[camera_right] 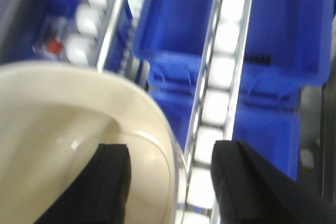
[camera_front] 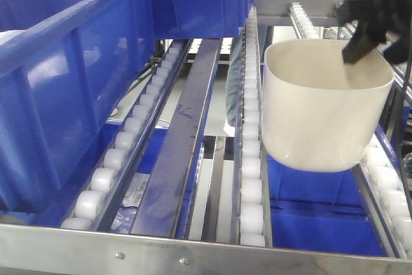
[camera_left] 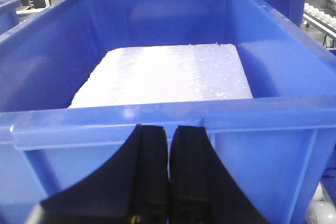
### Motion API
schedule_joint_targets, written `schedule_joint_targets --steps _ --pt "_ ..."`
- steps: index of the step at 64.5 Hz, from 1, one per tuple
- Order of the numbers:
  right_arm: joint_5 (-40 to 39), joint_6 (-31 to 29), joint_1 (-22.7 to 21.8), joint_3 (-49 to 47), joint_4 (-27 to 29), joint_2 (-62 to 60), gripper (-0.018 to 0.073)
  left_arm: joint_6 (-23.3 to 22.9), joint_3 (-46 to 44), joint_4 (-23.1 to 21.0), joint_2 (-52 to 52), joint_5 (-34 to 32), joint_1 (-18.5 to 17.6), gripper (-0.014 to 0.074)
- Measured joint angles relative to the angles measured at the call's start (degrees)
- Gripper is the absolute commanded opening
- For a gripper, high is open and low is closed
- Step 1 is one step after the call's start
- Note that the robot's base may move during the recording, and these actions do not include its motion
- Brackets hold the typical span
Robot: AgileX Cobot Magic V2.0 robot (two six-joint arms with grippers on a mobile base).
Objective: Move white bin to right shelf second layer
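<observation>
I see my right gripper (camera_right: 168, 182) straddling the white bin (camera_front: 322, 111) rim, bin set down on the rollers (camera_front: 251, 178); withdrawing the gripper remains.

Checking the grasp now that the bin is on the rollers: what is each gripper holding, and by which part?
The right gripper straddles the white bin rim, one finger inside, one outside; full closure can't be told. The left gripper is shut, empty.

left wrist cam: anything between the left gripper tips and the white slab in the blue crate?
Only the blue crate's near wall and rim. In the left wrist view, the left gripper sits outside it, and the white slab lies inside on the floor.
</observation>
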Motion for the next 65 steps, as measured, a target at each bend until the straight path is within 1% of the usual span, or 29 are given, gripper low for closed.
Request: schedule_joint_targets --steps 12,18,24,34,39,43,56,65 --pt "0.8 0.0 0.0 0.0 0.0 -5.2 0.0452 0.0 0.0 0.0 0.0 0.0 0.0 0.0085" --pt "1.0 0.0 0.0 0.2 0.0 -9.2 0.0407 0.0 0.0 0.0 0.0 0.0 0.0 0.0085" --pt "1.0 0.0 0.0 1.4 0.0 -13.7 0.0301 0.0 0.0 0.0 0.0 0.0 0.0 0.0085" --pt "1.0 0.0 0.0 4.9 -0.1 -23.9 0.0054 0.0 0.0 0.0 0.0 0.0 0.0 0.0085" --pt "1.0 0.0 -0.6 7.4 -0.2 -29.3 0.0065 0.0 0.0 0.0 0.0 0.0 0.0 0.0085" --pt "0.9 0.0 -1.9 9.8 -0.2 -33.3 0.0065 0.0 0.0 0.0 0.0 0.0 0.0 0.0085" --pt "0.9 0.0 -9.7 18.2 -0.3 -47.9 0.0065 0.0 0.0 0.0 0.0 0.0 0.0 0.0085" --pt "0.9 0.0 -14.1 24.1 -0.3 -56.5 0.0065 0.0 0.0 0.0 0.0 0.0 0.0 0.0085"
